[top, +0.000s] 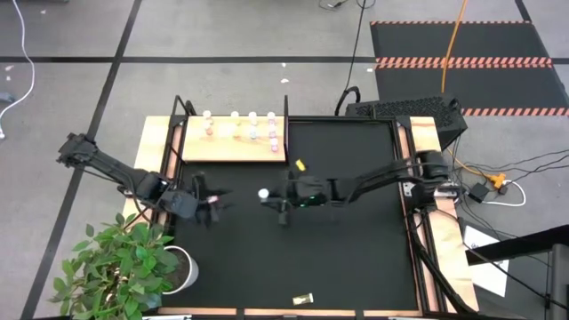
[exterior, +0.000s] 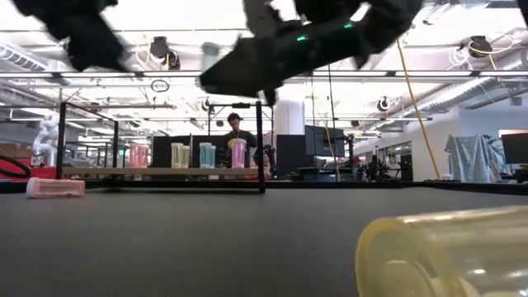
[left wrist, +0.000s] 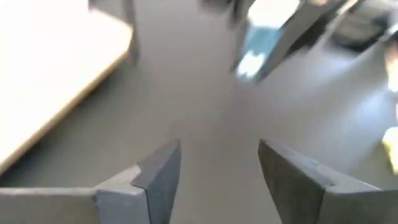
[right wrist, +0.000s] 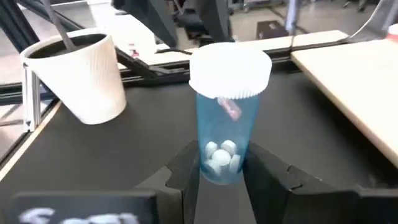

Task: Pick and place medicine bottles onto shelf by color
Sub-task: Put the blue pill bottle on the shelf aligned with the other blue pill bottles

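My right gripper (right wrist: 222,168) is shut on a light blue medicine bottle (right wrist: 227,134) with a white cap (top: 264,193), held above the middle of the black mat. My left gripper (left wrist: 219,174) hovers open and empty over the mat's left part (top: 212,201), just left of that bottle. The pale wooden shelf (top: 233,142) lies at the far left with several bottles standing on it. A yellow bottle (top: 300,165) lies on its side by the near edge, and a pink one (exterior: 55,188) lies at the left. My right gripper pinches the lower end of the blue bottle's body (right wrist: 219,163) between its two fingers. The fingers come nearly level from the table's right. The bottle stands upright, cap up, lifted clear of the mat.
A white ribbed pot (right wrist: 81,74) with a green plant (top: 124,267) stands at the mat's near left corner. Black frame posts (exterior: 261,144) rise around the shelf. A person (exterior: 237,136) stands in the room beyond the table.
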Robot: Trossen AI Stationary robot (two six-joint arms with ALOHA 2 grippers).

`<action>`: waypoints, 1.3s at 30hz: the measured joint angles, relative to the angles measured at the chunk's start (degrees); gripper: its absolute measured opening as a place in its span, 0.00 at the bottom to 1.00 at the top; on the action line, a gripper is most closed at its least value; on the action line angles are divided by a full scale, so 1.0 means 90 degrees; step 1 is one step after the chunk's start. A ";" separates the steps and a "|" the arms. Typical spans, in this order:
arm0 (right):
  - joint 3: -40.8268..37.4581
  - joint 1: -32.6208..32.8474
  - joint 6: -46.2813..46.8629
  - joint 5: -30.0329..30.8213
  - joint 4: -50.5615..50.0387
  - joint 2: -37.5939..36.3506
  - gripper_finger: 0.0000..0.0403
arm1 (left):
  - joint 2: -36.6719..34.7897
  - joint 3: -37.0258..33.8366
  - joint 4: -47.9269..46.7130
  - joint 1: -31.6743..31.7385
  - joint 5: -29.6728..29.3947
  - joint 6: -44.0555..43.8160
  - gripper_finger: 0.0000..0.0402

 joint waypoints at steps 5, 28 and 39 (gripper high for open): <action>-0.0414 0.0016 -0.0381 0.0141 -0.0178 -0.0583 0.26 | 0.0929 -0.0020 0.3186 0.0620 0.0005 0.2597 0.60; -0.0208 -0.0159 -0.0343 0.0131 -0.1046 -0.0665 0.27 | 0.2907 0.2350 0.1546 0.2637 0.3356 0.3844 0.67; -0.0203 -0.0236 -0.0510 -0.0065 -0.1026 -0.0710 0.27 | 0.3172 0.2355 0.1544 0.2656 0.3353 0.4188 0.67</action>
